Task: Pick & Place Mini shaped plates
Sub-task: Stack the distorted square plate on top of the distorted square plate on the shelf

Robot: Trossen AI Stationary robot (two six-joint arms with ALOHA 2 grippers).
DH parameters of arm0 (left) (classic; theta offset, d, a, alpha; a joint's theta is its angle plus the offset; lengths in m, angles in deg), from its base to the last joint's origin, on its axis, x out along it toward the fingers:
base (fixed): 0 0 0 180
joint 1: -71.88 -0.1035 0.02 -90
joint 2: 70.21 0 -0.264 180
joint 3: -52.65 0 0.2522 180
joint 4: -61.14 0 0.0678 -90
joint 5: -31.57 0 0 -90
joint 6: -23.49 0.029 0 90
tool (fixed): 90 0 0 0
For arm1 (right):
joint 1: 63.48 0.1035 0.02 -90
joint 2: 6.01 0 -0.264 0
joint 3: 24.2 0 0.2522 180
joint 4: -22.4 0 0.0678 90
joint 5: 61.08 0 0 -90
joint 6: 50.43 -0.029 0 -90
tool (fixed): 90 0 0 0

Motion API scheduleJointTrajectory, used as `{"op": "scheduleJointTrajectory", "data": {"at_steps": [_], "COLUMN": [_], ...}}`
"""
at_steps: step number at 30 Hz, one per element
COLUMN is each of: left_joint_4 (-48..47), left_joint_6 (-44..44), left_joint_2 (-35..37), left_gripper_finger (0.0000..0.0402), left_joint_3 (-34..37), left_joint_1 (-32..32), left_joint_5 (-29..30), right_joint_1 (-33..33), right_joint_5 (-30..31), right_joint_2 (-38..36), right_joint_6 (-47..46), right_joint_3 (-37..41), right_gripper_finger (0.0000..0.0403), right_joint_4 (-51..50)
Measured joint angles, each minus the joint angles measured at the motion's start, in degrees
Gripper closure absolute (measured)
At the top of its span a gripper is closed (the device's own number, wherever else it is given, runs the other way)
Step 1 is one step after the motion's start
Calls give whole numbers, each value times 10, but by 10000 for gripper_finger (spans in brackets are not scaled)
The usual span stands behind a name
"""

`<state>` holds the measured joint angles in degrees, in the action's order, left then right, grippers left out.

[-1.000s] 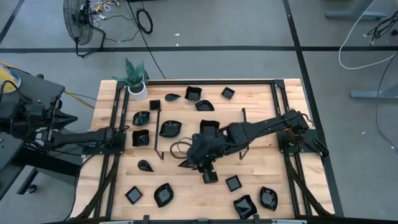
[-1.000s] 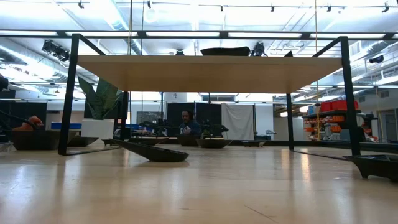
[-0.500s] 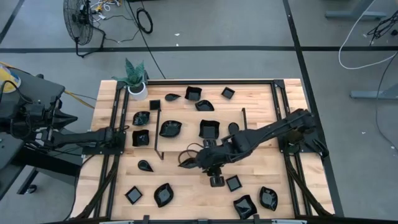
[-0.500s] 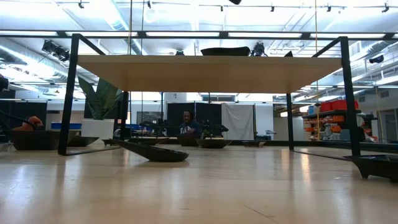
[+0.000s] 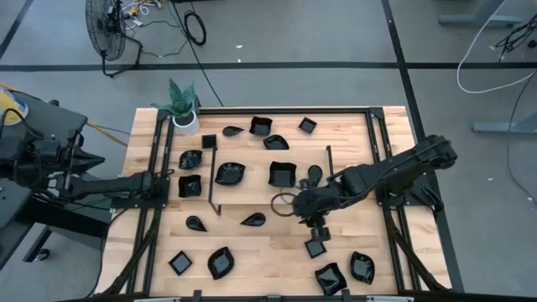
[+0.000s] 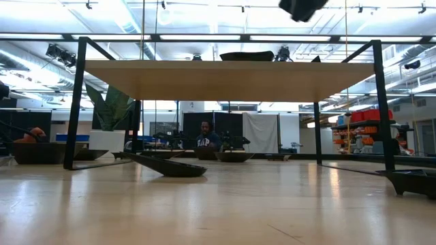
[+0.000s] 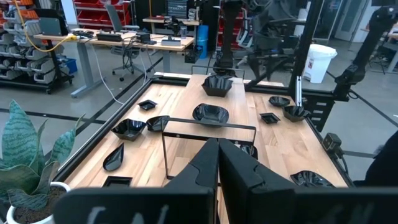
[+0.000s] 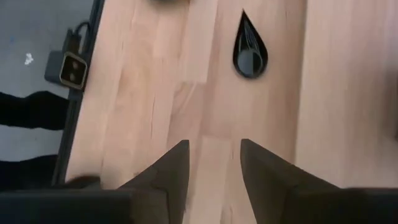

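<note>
Several glossy black mini plates lie flat and scattered on the wooden table. Among them are a teardrop plate (image 5: 253,220) (image 8: 250,53), a square plate (image 5: 282,174), a leaf plate (image 5: 229,173) and a small square plate (image 5: 315,247). My right gripper (image 5: 292,205) (image 8: 213,149) hangs open above the table's middle, right of the teardrop plate and holding nothing. It shows at the top of the low view (image 6: 303,7). My left gripper (image 5: 172,186) (image 7: 217,163) waits shut at the table's left side.
A thin black wire frame (image 5: 212,180) stands on the table's middle. A white pot with a green plant (image 5: 183,105) sits at the far left corner. More plates lie along the near edge (image 5: 221,262) and the far edge (image 5: 260,126). Black rails (image 5: 388,210) run down both sides.
My right gripper has drawn back from the teardrop plate toward the table's right edge and has sunk lower, coming into the top of the low view. The teardrop plate has stayed where it was on the table.
</note>
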<state>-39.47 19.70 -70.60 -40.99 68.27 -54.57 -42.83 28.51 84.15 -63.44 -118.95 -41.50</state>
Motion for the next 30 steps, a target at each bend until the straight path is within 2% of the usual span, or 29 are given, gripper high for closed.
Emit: {"op": "scheduleJointTrajectory", "data": {"at_steps": [14,30], "left_joint_4": [0,0], "left_joint_6": [0,0], "left_joint_2": [0,0], "left_gripper_finger": [383,383], "left_joint_3": [0,0], "left_joint_1": [0,0], "left_joint_5": [0,0], "right_joint_1": [4,9], "right_joint_5": [0,-5], "right_joint_2": [-99,-119], "right_joint_6": [0,-9], "right_joint_3": [121,132], "right_gripper_finger": [256,256], "right_joint_4": [10,13]}}
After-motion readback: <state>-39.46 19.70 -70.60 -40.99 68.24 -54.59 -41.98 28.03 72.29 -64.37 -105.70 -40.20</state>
